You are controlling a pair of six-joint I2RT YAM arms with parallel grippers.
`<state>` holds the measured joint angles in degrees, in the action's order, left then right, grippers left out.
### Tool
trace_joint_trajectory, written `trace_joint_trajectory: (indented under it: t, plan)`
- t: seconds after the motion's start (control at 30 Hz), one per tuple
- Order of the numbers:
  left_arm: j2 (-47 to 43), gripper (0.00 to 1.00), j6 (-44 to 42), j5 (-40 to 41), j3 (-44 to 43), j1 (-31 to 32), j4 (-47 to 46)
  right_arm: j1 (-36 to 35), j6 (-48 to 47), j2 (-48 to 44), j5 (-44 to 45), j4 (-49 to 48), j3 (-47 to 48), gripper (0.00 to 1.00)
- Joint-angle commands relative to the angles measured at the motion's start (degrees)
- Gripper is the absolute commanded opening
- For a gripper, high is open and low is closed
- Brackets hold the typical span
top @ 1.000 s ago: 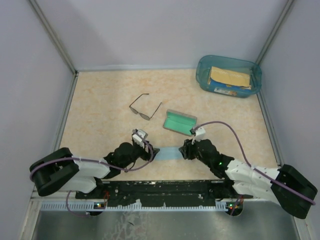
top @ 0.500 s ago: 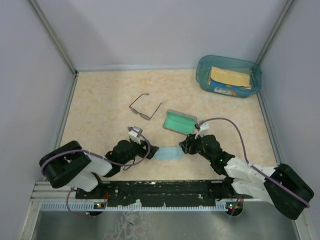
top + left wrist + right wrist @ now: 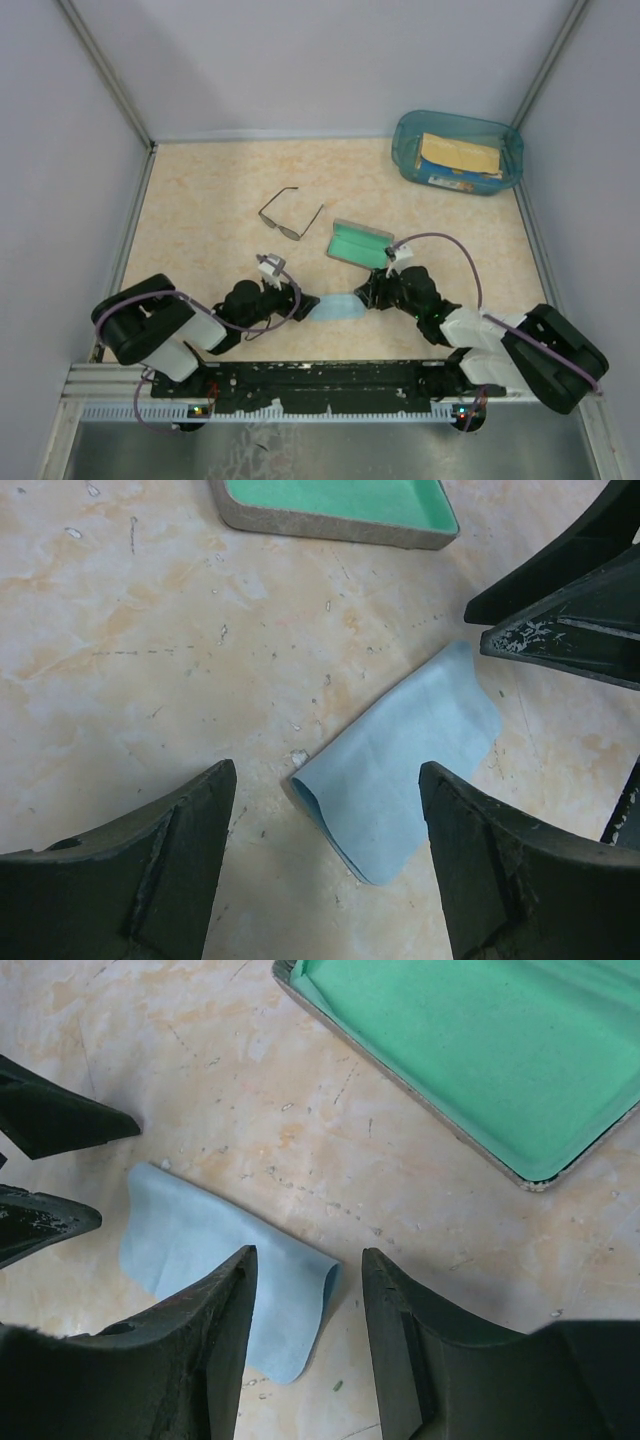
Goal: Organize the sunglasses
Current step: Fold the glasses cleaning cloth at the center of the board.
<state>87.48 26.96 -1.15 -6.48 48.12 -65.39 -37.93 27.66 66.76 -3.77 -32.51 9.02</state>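
Note:
The sunglasses (image 3: 289, 216), a thin dark wire pair with arms unfolded, lie on the table left of centre, apart from both grippers. The grey case (image 3: 360, 243) with green lining lies open to their right; it also shows in the left wrist view (image 3: 335, 508) and the right wrist view (image 3: 470, 1055). A folded light blue cloth (image 3: 335, 307) lies flat between the grippers. My left gripper (image 3: 300, 300) is open at the cloth's left end (image 3: 400, 765). My right gripper (image 3: 368, 295) is open over its right end (image 3: 235, 1270).
A teal plastic bin (image 3: 458, 150) holding a yellow packet stands at the back right. Grey walls close in the table on three sides. The arm bases and rail run along the near edge.
Both grippers are still open at the cloth, which still lies folded on the table. The right gripper has barely moved.

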Motion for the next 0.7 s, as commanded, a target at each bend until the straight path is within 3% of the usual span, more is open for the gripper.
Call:
trace_joint_trajectory:
  t: [0.0, 0.43, 0.67]
  plan:
    - [2.3, 0.8, -0.2, -2.8, 0.0, -0.1, -4.5, 0.5, 0.7, 2.4, -2.4, -6.1, 1.4, 0.46]
    - [7.0, 0.77, 0.9, -3.7, -0.8, -0.1, -8.2, 1.8, 1.6, 9.4, -4.1, -12.3, 0.6, 0.46]
    - [8.9, 0.7, 1.2, -4.2, -1.2, -0.1, -8.9, 2.2, 1.9, 11.7, -5.1, -14.3, 0.5, 0.45]
